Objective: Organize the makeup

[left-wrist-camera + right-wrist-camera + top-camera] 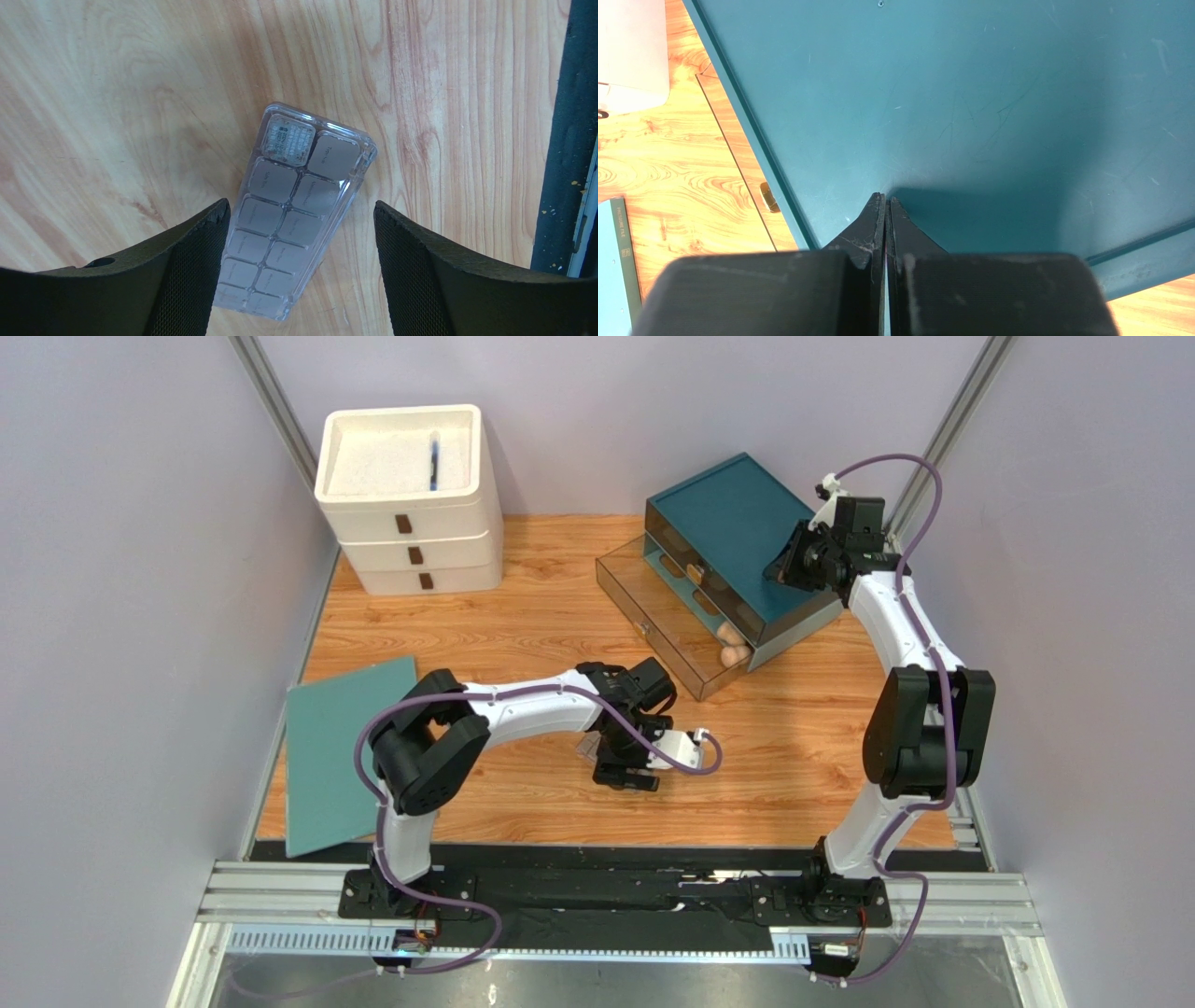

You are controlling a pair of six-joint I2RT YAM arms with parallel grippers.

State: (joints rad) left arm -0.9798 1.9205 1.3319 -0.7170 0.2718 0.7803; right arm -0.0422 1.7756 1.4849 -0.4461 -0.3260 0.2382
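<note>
hovering low over the wood table (800, 756), the left gripper (302, 210) points down at a slant at the palette (309, 161). its fingers (193, 259) are spread wide, one on each side of the palette, and grip nothing; in the wrist view a thin strip of bare wood shows btwn each pad and the clear case, so no contact seen. the palette lies flat near the front edge, tilted diagonally, grid of grey-brown pans face up w/ one pale printed square at its far corner.

the right gripper (885, 203) is clenched tight w/ nothing btwn the tips, which sit on or just above the flat top of the teal box (730, 511) at back right; can't tell if they actually touch. a dark shadow pools under the tips.

the box's clear drawer (652, 609) is pulled out toward the table centre. two beige egg-like items (734, 653) sit at its front right corner, close together. other small bits further back in the drawer are too small to name.

back left: the white drawer unit (414, 525), three levels, w/ a slim dark item (434, 459) in its open top tray. front left: the teal sheet (344, 749), flat, partly overhanging the table's left side, well apart from the palette.
</note>
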